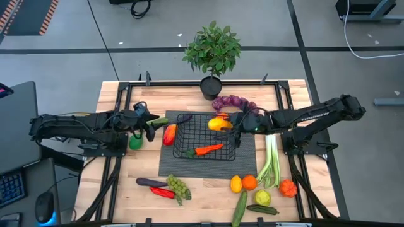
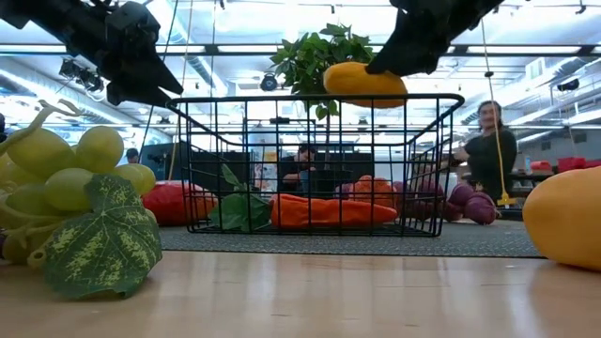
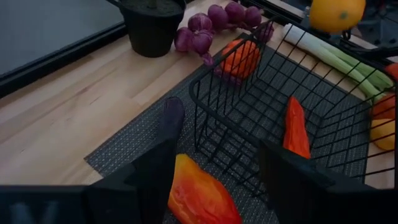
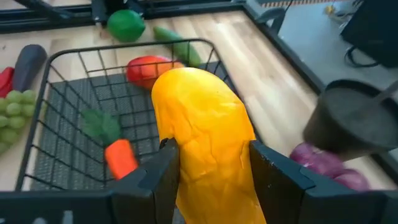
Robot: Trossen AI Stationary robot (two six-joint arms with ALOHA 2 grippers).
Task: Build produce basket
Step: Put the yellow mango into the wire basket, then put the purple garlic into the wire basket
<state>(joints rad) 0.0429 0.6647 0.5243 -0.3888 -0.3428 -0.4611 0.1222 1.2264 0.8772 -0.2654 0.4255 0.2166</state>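
High view | my right end effector (image 1: 228, 123) clamps yellow pepper (image 1: 218, 123) | over basket (image 1: 189, 154) far rim | drop zone directly below, right arm nearer.

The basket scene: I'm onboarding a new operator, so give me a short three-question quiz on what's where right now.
1. True or false: the carrot lies inside the basket.
2. What is the right gripper holding? A) leek B) yellow pepper C) lemon
3. The left gripper's fingers stand open beside which vegetable, outside the basket?

Key: 1 true; 2 B; 3 the red-orange pepper on the mat.
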